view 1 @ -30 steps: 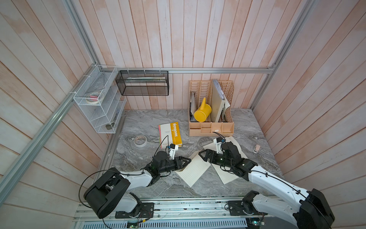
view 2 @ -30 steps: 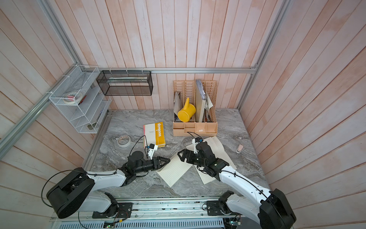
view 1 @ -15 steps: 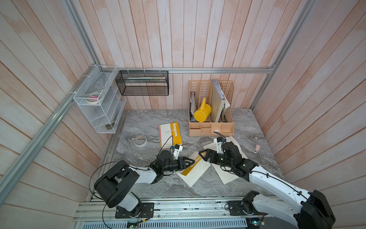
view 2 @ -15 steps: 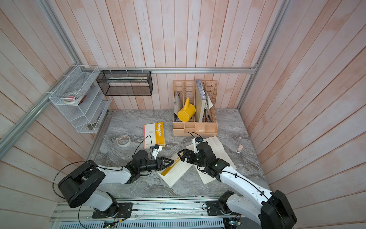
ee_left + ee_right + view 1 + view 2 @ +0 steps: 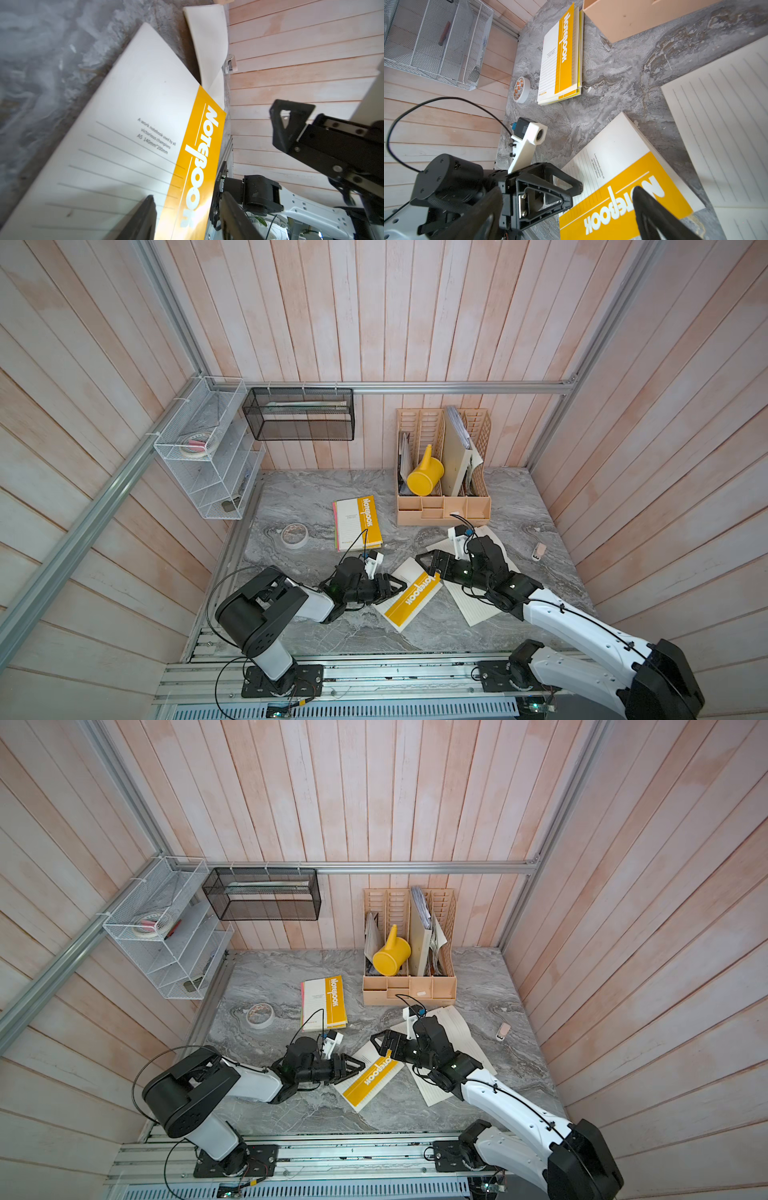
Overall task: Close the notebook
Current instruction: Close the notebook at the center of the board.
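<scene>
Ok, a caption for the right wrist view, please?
Closed yellow-and-white notebook lying flat on the grey table, the open left gripper at its edge, lined pages beside it.

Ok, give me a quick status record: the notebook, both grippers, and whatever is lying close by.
notebook: yellow-banded cover facing up, looks closed
left gripper: open, at the notebook's edge, gripping nothing
right gripper: open, above the notebook's yellow corner, gripping nothing
nearby: lined pages beside the notebook; notebook stack and tape roll farther back
</scene>
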### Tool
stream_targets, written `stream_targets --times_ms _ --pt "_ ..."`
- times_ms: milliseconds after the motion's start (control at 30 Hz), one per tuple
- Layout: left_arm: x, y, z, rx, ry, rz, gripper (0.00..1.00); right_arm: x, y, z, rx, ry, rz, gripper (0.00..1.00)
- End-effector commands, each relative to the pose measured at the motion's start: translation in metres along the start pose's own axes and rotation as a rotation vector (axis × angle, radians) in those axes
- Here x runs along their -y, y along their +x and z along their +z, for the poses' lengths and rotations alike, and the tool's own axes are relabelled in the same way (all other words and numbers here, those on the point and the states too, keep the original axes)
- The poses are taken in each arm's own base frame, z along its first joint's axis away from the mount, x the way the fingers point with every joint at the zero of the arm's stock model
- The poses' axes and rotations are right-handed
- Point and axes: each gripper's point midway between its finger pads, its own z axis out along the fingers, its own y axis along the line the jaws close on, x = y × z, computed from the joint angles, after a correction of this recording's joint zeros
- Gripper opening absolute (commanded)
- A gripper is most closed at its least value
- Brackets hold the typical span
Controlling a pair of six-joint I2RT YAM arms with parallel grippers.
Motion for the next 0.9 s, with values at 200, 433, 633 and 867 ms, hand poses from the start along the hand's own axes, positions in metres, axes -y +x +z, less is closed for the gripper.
stream_targets --times_ms 200,433,633,867 --pt "-0.026 -0.003 0.007 0.005 -0.13 -0.035 0.53 0.003 0.034 0.021 -0.077 -0.066 0.063 0.98" --pt "-0.034 0.001 0.01 -0.007 -0.138 -0.07 0.53 0.019 0.058 0.035 -0.127 -0.05 0.088 0.98" --pt "-0.027 -0.001 0.01 -0.012 -0.12 -0.07 0.53 0.034 0.069 0.041 -0.143 -0.033 0.118 0.98" --pt "-0.017 -0.007 0.0 -0.01 -0.137 -0.07 0.53 0.051 0.085 0.049 -0.178 -0.012 0.156 0.98"
